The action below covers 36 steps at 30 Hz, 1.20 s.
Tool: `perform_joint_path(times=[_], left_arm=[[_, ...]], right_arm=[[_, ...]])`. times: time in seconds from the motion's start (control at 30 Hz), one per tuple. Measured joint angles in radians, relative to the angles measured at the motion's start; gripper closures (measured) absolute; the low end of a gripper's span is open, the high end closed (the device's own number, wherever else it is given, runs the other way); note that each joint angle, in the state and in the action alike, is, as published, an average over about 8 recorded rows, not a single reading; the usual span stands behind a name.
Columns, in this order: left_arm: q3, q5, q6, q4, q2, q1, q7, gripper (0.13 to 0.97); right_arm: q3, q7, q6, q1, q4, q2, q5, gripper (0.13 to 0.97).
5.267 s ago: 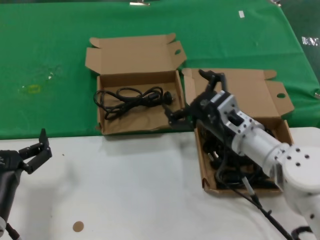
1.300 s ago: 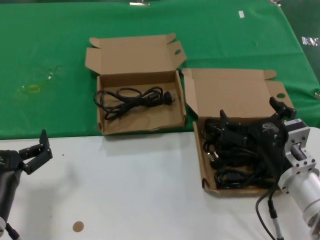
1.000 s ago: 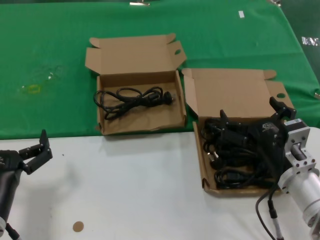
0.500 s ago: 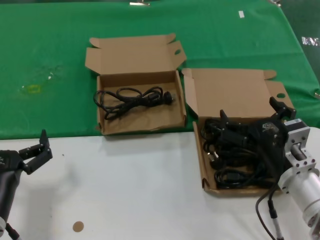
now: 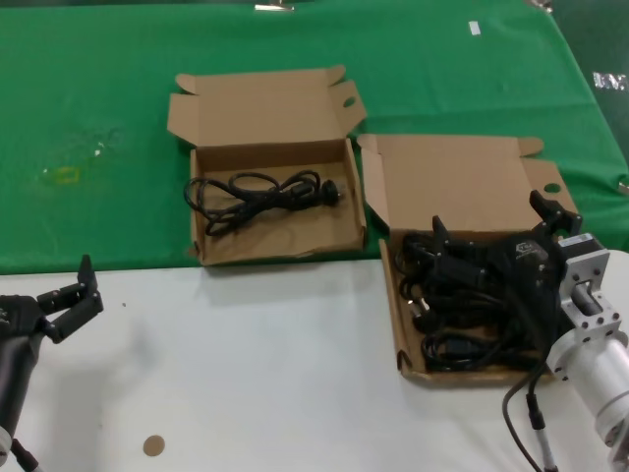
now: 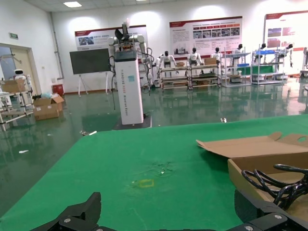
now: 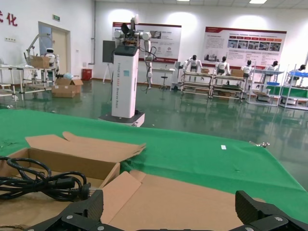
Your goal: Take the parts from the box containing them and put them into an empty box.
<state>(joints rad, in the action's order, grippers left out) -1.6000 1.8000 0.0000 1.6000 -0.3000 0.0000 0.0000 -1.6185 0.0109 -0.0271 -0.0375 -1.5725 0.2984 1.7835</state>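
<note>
Your right gripper [image 5: 491,241] hangs fingers spread over the full box [image 5: 397,324] at right; cords [image 5: 462,315] lie piled directly under it, long axes mostly left-right. One cord [image 5: 257,197] already lies in the far-left box [image 5: 275,251]. Left gripper [image 5: 61,295] sits released, parked near-left, well away. Right arm is nearer.

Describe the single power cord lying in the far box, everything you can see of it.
The power cord is black, loosely coiled into a long bundle with a moulded plug at the end nearer the other box. It lies flat across the floor of the open brown cardboard box on the green cloth, alone in it. Neither gripper touches it.
</note>
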Motion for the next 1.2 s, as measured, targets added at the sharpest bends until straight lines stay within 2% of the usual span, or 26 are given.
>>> perform_joint_path(times=[1.2], left_arm=[[0.0,0.0,0.0,0.0,0.0,0.0,0.0,0.132]], right_arm=[[0.0,0.0,0.0,0.0,0.0,0.0,0.0,0.129]])
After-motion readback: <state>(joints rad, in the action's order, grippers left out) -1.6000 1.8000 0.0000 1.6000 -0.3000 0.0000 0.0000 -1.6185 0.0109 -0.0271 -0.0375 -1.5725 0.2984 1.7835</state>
